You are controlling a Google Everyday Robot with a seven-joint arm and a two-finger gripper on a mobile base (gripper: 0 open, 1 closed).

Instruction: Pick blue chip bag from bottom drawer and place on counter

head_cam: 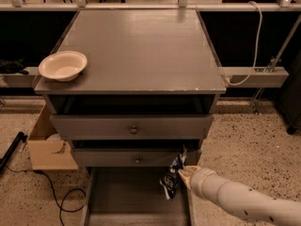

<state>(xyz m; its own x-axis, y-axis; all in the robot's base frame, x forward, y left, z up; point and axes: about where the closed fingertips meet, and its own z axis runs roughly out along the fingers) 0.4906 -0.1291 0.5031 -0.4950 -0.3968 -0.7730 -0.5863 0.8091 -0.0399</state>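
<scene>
The blue chip bag (pixel 171 175) hangs crumpled in the air, at the right side of the open bottom drawer (pixel 127 197) and level with the front of the middle drawer. My gripper (pixel 181 173) is at the end of the pale arm that comes in from the lower right. It is shut on the bag's right edge. The drawer's grey floor lies bare below the bag. The counter (pixel 146 51) is the broad grey top well above the gripper.
A cream bowl (pixel 63 65) sits on the counter's left front corner. The two knobbed drawers (pixel 134 129) above stick out slightly. A cardboard box (pixel 47 147) and a black cable (pixel 61 202) lie on the floor at left. A white cable (pixel 256 41) hangs at right.
</scene>
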